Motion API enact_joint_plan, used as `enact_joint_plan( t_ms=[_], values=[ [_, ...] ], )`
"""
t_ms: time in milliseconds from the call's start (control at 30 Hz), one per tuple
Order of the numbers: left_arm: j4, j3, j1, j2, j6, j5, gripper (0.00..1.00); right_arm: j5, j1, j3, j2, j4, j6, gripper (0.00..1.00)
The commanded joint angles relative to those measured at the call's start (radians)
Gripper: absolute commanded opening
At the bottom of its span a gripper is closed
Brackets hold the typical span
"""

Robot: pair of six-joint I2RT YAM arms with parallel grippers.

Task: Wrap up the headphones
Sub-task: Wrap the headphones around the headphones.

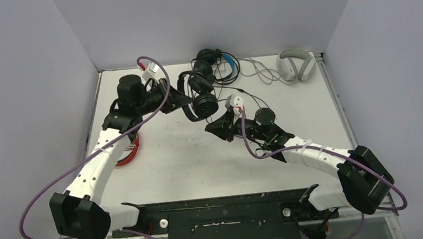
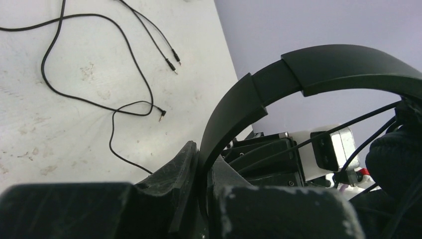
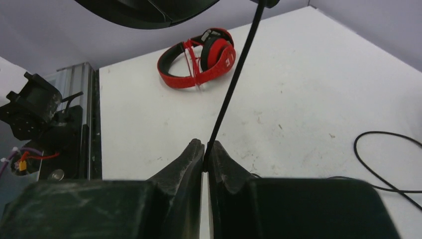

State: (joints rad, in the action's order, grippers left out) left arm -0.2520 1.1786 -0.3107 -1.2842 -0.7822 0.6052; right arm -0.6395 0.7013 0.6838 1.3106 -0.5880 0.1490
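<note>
My left gripper (image 1: pixel 184 101) is shut on the headband of the small all-black headset (image 1: pixel 198 94) and holds it above the table; in the left wrist view the band (image 2: pixel 298 74) arches up from between the fingers. My right gripper (image 1: pixel 217 126) is shut on that headset's thin black cable (image 3: pixel 234 79), which runs taut up from the fingertips. The red-and-black headset (image 3: pixel 199 59) lies on the table at the left, partly hidden under my left arm in the top view (image 1: pixel 128 153). The black-and-blue headset (image 1: pixel 215 61) and the white-grey headset (image 1: pixel 295 64) lie at the back.
Loose black cables with plug ends (image 2: pixel 164 113) lie on the white table (image 1: pixel 190 167) behind the held headset. A grey cable (image 1: pixel 260 72) trails from the white-grey headset. Walls close in the left, back and right.
</note>
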Motion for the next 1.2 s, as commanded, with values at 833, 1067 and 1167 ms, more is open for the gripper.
enact_joint_plan(
  t_ms=[833,1067,1167],
  values=[
    [-0.192,0.277,-0.013,0.024,0.064,-0.2,0.0,-0.262,-0.111,0.141,0.401,-0.695,0.216,0.37],
    [-0.221,0.335,-0.013,-0.014,0.073,-0.207,0.0,-0.234,-0.099,0.146,0.433,-0.651,0.16,0.4],
    [-0.23,0.354,-0.014,-0.02,0.073,-0.211,0.0,-0.199,-0.104,0.14,0.45,-0.669,0.149,0.62]
  ],
)
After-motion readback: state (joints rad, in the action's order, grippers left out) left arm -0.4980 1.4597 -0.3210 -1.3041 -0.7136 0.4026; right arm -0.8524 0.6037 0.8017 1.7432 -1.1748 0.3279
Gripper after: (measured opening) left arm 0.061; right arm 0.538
